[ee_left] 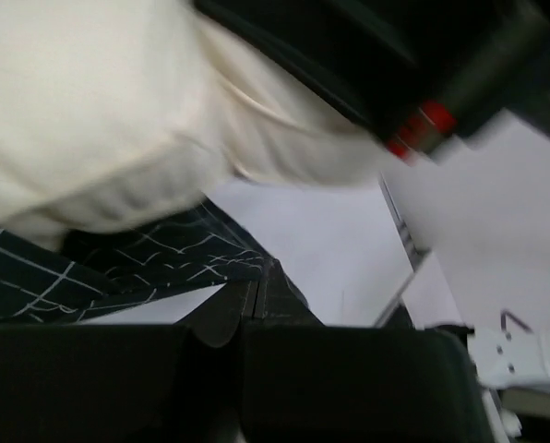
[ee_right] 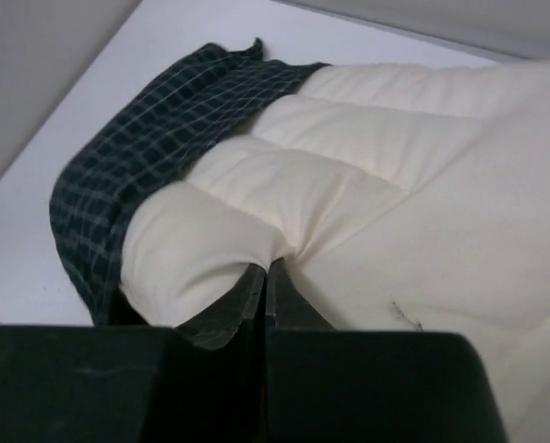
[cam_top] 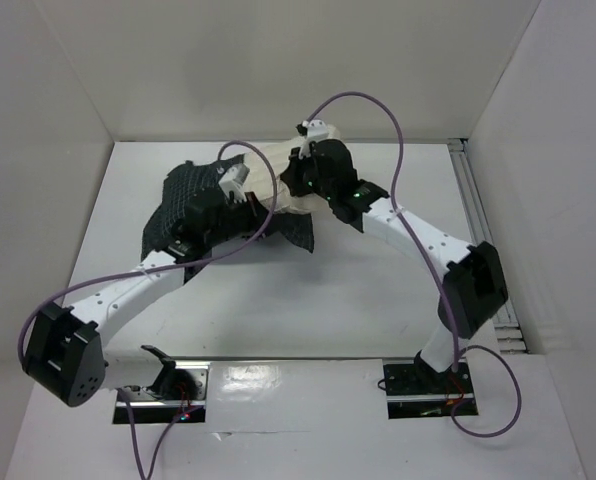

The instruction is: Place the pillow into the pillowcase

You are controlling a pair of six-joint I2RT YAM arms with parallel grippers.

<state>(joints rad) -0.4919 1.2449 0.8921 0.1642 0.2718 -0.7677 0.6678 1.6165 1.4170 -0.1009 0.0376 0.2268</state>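
The cream pillow (cam_top: 276, 172) is held up over the back of the table with its left part inside the dark checked pillowcase (cam_top: 190, 198). My left gripper (cam_top: 240, 192) is at the pillowcase's open edge; in the left wrist view it (ee_left: 257, 293) is shut on a corner of the pillowcase (ee_left: 178, 254), with the pillow (ee_left: 90, 111) bulging just above. My right gripper (cam_top: 298, 185) sits on the pillow's right part; in the right wrist view it (ee_right: 268, 272) is shut on a pinch of the pillow (ee_right: 395, 175), and the pillowcase (ee_right: 137, 148) wraps the pillow's far end.
White walls enclose the table on the left, back and right. A metal rail (cam_top: 483, 225) runs along the right edge. The right arm's dark wrist (ee_left: 395, 65) hangs close over the left gripper. Purple cables (cam_top: 398, 150) loop above both arms.
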